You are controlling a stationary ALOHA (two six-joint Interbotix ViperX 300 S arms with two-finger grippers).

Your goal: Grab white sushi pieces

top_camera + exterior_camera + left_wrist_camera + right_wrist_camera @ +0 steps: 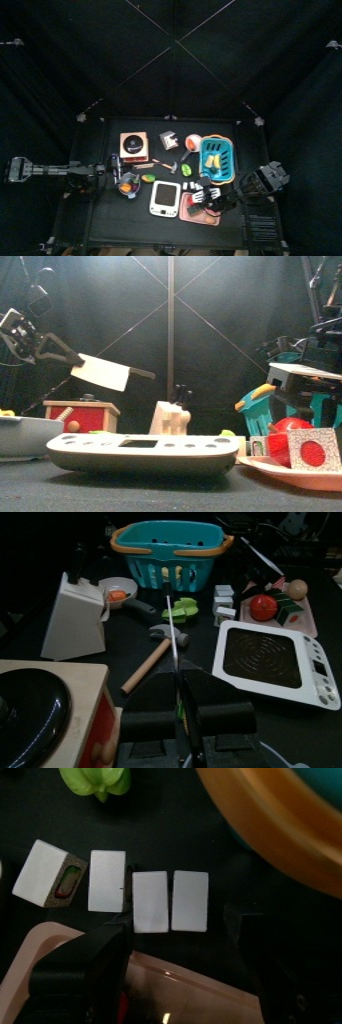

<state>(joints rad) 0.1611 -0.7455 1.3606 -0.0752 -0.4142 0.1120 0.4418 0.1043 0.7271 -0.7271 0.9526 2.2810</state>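
The sushi (147,893) lies in a row of four on the bench (267,808), between the basket (287,818) and a pink board (201,983). The right pincer (174,958) hovers spread just above: approach step. Next, descend and close on one piece. Neighbours sit close, leaving little finger room. The left pincer (187,717) rests apart, holding a cleaver.

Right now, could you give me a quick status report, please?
Right claw open above white sushi pieces, nothing held. Left claw holding a cleaver, resting apart. Nothing blocking.
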